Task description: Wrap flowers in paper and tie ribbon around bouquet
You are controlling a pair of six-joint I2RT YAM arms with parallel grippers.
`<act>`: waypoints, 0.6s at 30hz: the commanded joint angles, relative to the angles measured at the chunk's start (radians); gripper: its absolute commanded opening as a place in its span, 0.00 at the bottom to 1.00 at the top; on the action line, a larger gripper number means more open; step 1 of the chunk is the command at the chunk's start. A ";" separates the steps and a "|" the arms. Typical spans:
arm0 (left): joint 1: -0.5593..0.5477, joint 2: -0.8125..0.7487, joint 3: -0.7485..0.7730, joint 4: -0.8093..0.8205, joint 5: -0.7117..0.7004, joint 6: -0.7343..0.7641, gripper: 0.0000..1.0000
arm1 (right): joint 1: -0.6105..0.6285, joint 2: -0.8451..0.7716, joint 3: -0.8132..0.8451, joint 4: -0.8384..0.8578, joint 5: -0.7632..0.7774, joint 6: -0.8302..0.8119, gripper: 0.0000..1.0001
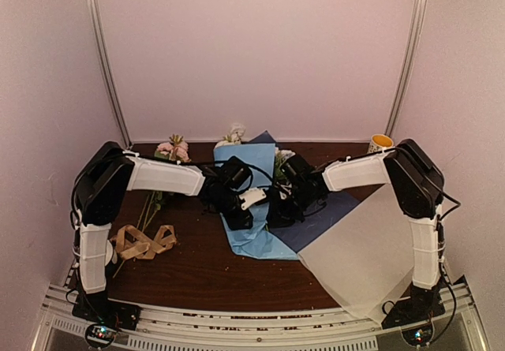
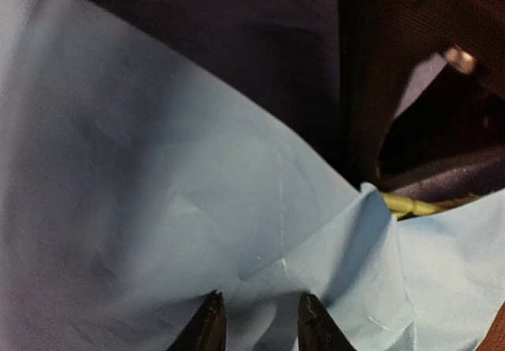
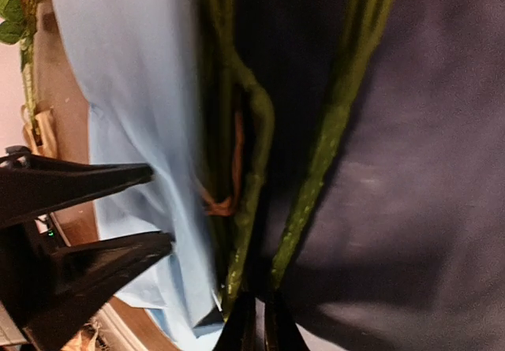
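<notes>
While both arms crowd the middle of the tabletop, I can see the paper spread under them, running from centre toward 12 o'clock. The flowers lie on it, stems against the navy face. Right gripper is pinched closed right at the stem ends. Left gripper has its jaws slightly apart over the light blue face. Ribbon sits at 8 o'clock.

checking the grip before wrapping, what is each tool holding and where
Right tool shut at the ends of the flower stems; what it pinches cannot be told. Left tool apart over the paper, hold unclear too.
</notes>
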 commanded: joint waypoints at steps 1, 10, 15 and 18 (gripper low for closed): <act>0.007 -0.022 -0.028 0.030 0.038 -0.015 0.35 | 0.053 0.045 0.009 0.134 -0.113 0.112 0.05; 0.007 -0.060 -0.079 0.042 0.038 -0.019 0.35 | 0.037 -0.027 -0.011 0.069 -0.079 0.072 0.04; 0.006 -0.053 -0.086 0.034 0.031 -0.010 0.35 | -0.076 -0.165 -0.082 0.002 0.050 0.009 0.19; 0.007 -0.051 -0.084 0.031 0.024 -0.007 0.35 | -0.199 -0.215 -0.083 -0.133 0.176 -0.079 0.35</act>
